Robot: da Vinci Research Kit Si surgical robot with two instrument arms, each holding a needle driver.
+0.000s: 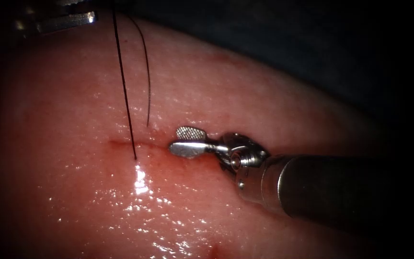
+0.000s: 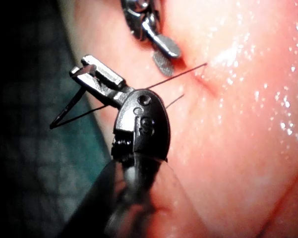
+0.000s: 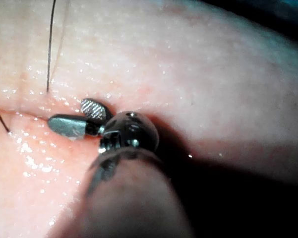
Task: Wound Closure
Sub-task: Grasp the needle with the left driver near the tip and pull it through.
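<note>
— What's the right tool (image 1: 184, 141) holding?
— Nothing; its jaws stand parted, resting on the tissue (image 1: 245, 86) right at the cut (image 1: 118, 142).
— The left one (image 2: 89, 70)?
— Clamped on the thread (image 1: 124, 91), which runs taut to the cut just beyond the right tips. I can't make out a needle.

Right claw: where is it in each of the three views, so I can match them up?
Endoscope view: the right claw, open and empty, on the cut, right of the thread.
Left wrist view: the right claw lies beyond the left claw, which grips the thread.
Right wrist view: the right claw, open, on the cut.
Shared landmark: the thread entering the tissue.
</note>
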